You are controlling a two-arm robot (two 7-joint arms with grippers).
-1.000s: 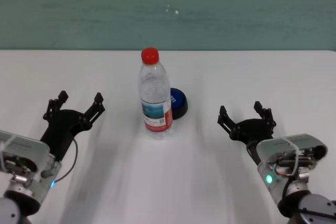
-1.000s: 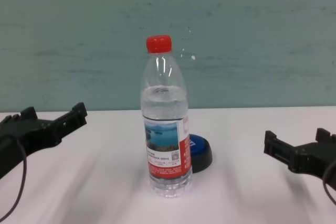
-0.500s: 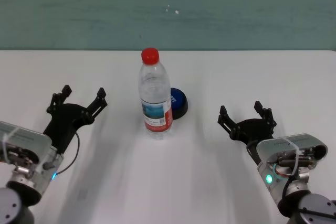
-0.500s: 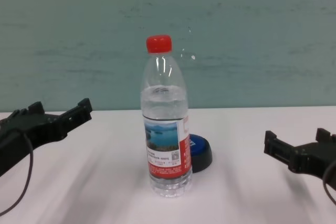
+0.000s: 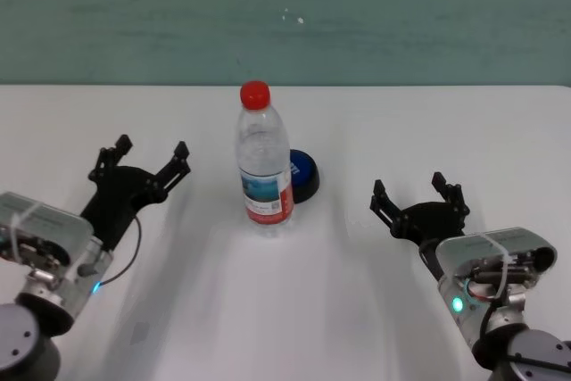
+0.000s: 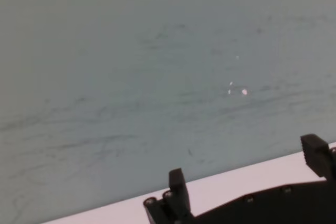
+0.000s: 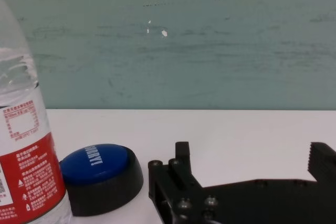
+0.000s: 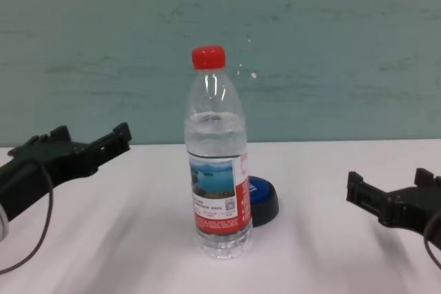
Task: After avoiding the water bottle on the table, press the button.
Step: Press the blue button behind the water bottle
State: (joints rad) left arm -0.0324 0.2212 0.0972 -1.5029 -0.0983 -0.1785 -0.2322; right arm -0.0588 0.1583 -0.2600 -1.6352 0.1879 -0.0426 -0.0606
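A: Moved: left gripper (image 5: 150,158), forward toward the water bottle (image 5: 264,160); fingers spread, empty.
B: Right gripper (image 5: 417,197) parked, released; button (image 5: 302,175) behind bottle on tabletop (image 5: 357,310); label writing unreadable.

The water bottle (image 8: 218,170) is clear, glossy plastic with a smooth red cap and a printed paper-like label. The button (image 7: 101,176) has a smooth, faintly shiny blue dome on a matt black plastic base. The table (image 5: 294,310) is plain white, smooth and nearly matt; both grippers look matt black.
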